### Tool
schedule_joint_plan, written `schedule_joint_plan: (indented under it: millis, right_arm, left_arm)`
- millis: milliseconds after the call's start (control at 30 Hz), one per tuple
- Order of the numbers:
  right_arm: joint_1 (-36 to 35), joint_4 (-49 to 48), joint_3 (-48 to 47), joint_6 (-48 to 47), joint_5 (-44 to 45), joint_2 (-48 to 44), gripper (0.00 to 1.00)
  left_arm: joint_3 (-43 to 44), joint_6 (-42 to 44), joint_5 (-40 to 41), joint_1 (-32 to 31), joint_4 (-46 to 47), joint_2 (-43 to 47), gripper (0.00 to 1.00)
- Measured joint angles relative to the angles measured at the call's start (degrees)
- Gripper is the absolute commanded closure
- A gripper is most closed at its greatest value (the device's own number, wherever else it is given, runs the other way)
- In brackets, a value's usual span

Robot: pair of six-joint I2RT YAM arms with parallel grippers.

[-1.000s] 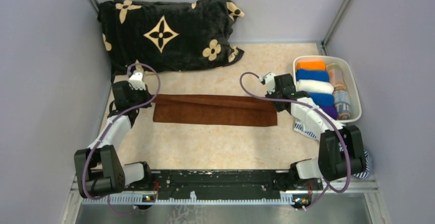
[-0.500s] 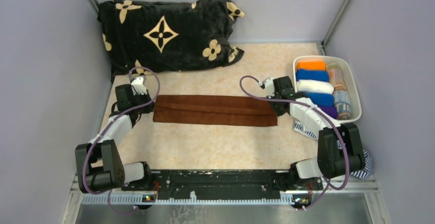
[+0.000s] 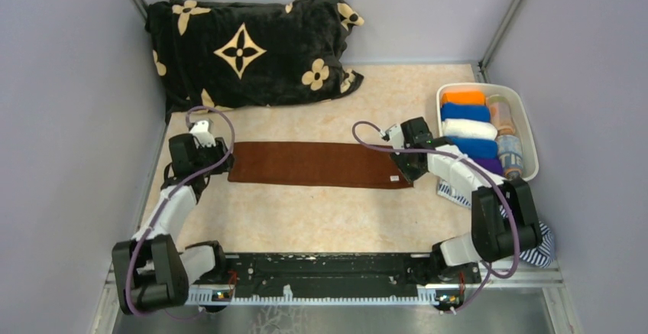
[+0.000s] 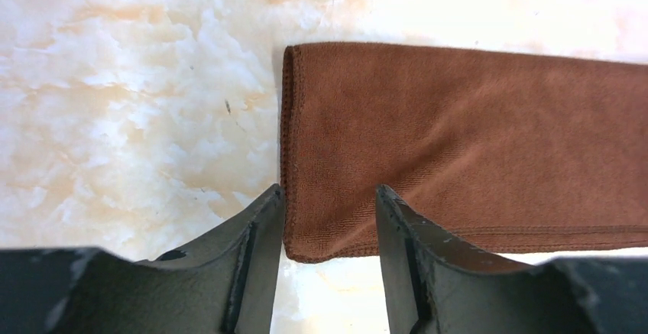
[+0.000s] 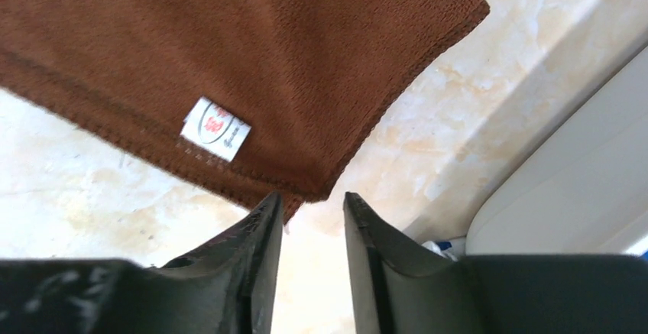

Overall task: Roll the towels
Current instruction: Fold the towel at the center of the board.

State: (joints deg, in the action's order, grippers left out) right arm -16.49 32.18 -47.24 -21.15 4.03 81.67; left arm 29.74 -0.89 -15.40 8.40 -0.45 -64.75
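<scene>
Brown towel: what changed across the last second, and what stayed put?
The left gripper and right gripper, shut on the ends of the brown towel a second ago, drew its upper layer toward the near edge and opened. Their fingers now straddle the near corners. The towel lies flat as a folded strip. The black blanket and the bin of rolled towels stayed put.

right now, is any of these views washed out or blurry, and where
Left wrist: glare bleaches the table to near white along the top, while the brown towel weave is crisp. Right wrist: the towel's label is soft, its print unreadable. Top external: even light, only faint shadows, nothing blurred.
</scene>
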Motion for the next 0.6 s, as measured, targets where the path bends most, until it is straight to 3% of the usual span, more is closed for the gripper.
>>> schedule_joint_plan:
  millis: [300,433,600]
  right_arm:
    - [-0.87,5.22,-3.93,3.1,-1.31,-13.7,0.4]
    - [-0.92,4.85,-4.66,9.53,-1.16,-18.38,0.36]
    - [-0.92,5.7,-4.35,23.34,0.22,-16.61,0.34]
  left_arm:
    - [-0.48,-6.14,3.3,-0.24,-0.61,11.78,0.36]
    - [0.22,-8.48,5.14,-1.64,-3.17,13.92,0.36]
    - [0.68,-11.91,4.9,-2.32,-7.78,14.38,0.36]
